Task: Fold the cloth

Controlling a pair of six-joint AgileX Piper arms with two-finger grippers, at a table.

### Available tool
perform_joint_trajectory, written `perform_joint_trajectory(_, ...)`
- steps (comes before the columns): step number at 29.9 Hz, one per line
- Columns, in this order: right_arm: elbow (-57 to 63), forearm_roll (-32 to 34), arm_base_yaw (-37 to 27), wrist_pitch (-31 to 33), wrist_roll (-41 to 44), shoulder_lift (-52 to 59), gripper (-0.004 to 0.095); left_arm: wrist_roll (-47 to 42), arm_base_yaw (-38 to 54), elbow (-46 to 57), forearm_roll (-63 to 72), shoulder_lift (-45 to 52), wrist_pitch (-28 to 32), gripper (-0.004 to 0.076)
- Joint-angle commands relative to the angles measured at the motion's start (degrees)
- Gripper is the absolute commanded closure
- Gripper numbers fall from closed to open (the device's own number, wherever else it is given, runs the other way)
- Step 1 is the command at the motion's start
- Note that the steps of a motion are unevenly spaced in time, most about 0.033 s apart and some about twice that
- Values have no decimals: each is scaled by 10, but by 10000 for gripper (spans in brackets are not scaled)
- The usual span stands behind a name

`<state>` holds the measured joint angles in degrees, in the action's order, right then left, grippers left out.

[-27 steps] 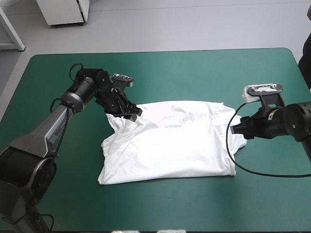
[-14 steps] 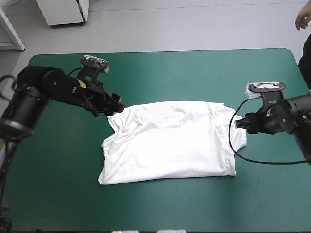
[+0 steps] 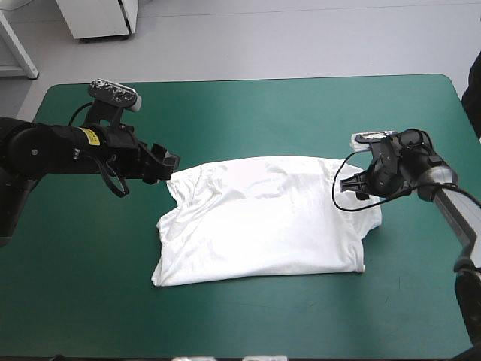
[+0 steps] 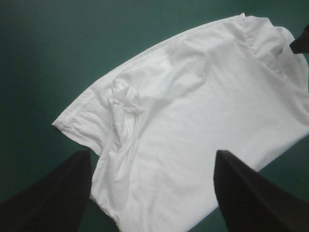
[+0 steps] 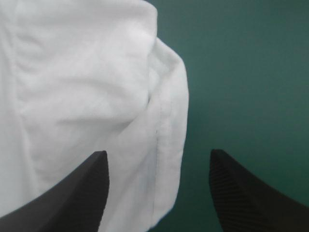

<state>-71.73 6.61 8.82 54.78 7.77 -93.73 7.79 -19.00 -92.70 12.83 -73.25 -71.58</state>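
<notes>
High view: the white short-sleeved fabric T-shirt (image 3: 263,218) lies spread, partly doubled over, near the middle of the teal-green covered surface (image 3: 248,113). The left black two-finger pincer (image 3: 168,162) sits just beside the T-shirt's far left corner; it does not touch the cloth. The right black pincer (image 3: 352,184) sits at the T-shirt's right edge, by the sleeve. Left wrist view: the fingers (image 4: 53,198) stand wide apart, released and holding nothing; the T-shirt's puckered corner lies ahead of them, with its hem running well below them. Right wrist view: the fingers (image 5: 72,193) are likewise spread and empty, with the T-shirt's rolled sleeve edge between them. Judged step: take hold of the T-shirt's right sleeve edge with the right pincer for a fold. To do it well, lower that pincer until one finger slides under the hem, gather every layer at that edge, and clench the fingers before lifting, so that the T-shirt rises evenly.
</notes>
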Motion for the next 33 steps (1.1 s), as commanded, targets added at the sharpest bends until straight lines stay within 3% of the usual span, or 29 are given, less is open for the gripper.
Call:
perform_joint_trajectory(1,-34,-9,-23,-19,-6,-17,339,-5,-3,-16,14,15,-5,204)
perform_joint_trajectory(9,-46,-37,-41,-20,-38,-73,346,-7,-3,-16,10,15,2,204)
perform_joint_trajectory(11,-46,-54,-41,-20,-46,-84,389,-9,-3,-16,10,15,2,204)
perform_joint_trajectory(14,-46,-79,-41,-18,-65,-101,558,-10,-3,-16,10,15,-2,209)
perform_joint_trajectory(18,-46,-96,-41,-13,-78,-114,921,-11,-3,-16,10,15,-18,214)
perform_joint_trajectory(28,-88,-109,-41,38,-86,-49,925,-12,-3,-20,10,28,-23,214)
perform_joint_trajectory(33,-98,-225,-39,52,-140,-5,925,-12,-3,-20,11,27,-23,215)
